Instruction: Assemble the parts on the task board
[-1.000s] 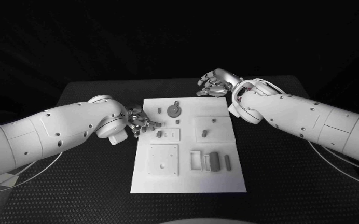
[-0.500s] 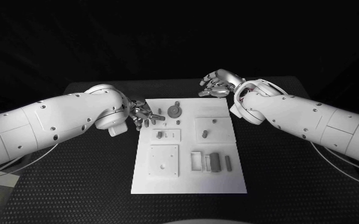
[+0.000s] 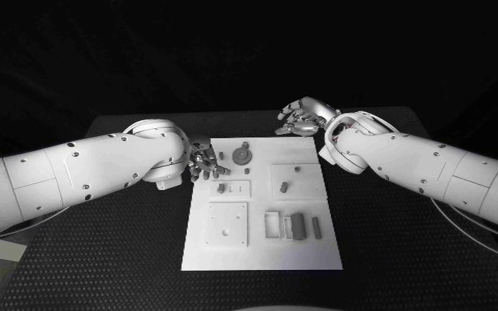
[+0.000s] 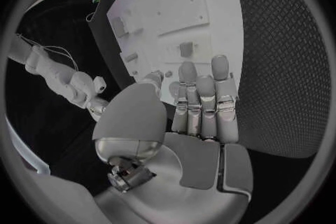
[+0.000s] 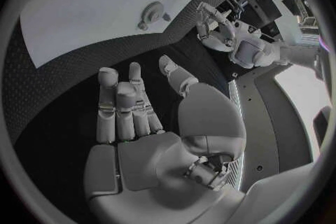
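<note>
The white task board (image 3: 260, 250) lies in the middle of the black table. On it are a round grey part (image 3: 241, 154), small pegs (image 3: 297, 168), a square plate with a hole (image 3: 227, 222) and upright grey blocks (image 3: 298, 224). My left hand (image 3: 202, 161) hovers at the board's left edge near the far end, fingers stretched out and holding nothing, as the left wrist view's fingers (image 4: 203, 101) confirm. My right hand (image 3: 299, 120) hangs over the table just beyond the board's far right corner, its fingers (image 5: 122, 103) extended and empty. The board (image 5: 84, 17) lies ahead of that hand.
Black textured table (image 3: 394, 239) surrounds the board on all sides. My right arm (image 3: 415, 160) crosses the table right of the board, and my left arm (image 3: 83, 174) lies to its left. A small grey part (image 4: 186, 49) sits on the board (image 4: 175, 5) beyond the left fingertips.
My left hand has moved a little toward the board's far end and its fingers have kept the same pose. The right hand has stayed put.
</note>
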`<action>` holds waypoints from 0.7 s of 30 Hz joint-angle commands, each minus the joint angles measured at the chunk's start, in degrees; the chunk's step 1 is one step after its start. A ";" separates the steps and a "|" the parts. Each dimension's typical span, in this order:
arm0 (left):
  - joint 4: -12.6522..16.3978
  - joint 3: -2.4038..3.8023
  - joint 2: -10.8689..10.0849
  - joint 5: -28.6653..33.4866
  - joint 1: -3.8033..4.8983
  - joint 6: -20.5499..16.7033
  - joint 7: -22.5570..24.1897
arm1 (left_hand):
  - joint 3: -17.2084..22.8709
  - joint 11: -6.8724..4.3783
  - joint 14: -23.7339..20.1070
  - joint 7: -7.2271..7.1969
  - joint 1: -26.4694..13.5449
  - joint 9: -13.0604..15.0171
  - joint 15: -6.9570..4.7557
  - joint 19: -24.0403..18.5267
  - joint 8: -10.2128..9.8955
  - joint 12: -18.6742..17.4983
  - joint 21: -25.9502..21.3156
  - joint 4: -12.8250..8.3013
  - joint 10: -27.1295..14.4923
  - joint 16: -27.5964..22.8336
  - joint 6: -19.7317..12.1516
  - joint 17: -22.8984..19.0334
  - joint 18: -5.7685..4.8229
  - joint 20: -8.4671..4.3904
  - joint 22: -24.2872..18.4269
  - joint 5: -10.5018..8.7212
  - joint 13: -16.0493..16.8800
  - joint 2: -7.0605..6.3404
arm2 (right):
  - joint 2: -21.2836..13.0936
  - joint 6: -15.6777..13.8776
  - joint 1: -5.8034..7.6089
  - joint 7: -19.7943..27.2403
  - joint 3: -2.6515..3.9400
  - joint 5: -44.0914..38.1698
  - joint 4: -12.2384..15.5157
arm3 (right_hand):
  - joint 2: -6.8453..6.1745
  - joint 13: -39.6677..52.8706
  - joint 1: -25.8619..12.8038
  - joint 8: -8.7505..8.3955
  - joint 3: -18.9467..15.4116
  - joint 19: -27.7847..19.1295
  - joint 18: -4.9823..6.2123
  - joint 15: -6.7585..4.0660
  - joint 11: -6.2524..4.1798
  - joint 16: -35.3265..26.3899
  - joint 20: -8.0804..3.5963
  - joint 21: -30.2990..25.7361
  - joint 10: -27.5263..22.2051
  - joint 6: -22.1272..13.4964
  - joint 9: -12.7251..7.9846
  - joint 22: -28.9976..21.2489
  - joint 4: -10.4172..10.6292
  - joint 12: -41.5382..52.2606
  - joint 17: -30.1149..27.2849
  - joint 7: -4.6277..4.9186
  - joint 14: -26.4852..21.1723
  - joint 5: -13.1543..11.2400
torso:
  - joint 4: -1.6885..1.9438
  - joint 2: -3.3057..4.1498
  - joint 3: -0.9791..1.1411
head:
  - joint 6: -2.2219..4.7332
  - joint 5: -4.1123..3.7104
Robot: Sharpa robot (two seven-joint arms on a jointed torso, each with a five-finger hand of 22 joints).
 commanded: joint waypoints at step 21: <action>-0.31 -2.39 1.45 -1.72 1.60 10.61 -3.86 | 0.60 0.62 -1.42 0.74 -5.27 1.42 0.51 -1.43 -1.20 -0.06 -1.03 0.25 -2.15 -0.28 -1.55 -0.14 0.03 -0.24 0.98 -1.83 1.19 -1.29 | 0.13 -0.10 -0.03 0.61 0.02 0.02 -0.05 | -0.01 0.07 -0.60 0.38 -0.14 0.16 3.52 -0.06 0.24 0.30 -0.41 -0.29 -0.10 0.13 -0.12 0.98 0.23 -0.28 -0.08 0.56 -0.30 0.09 | 0.10 0.04 -0.18 | -0.20 -0.25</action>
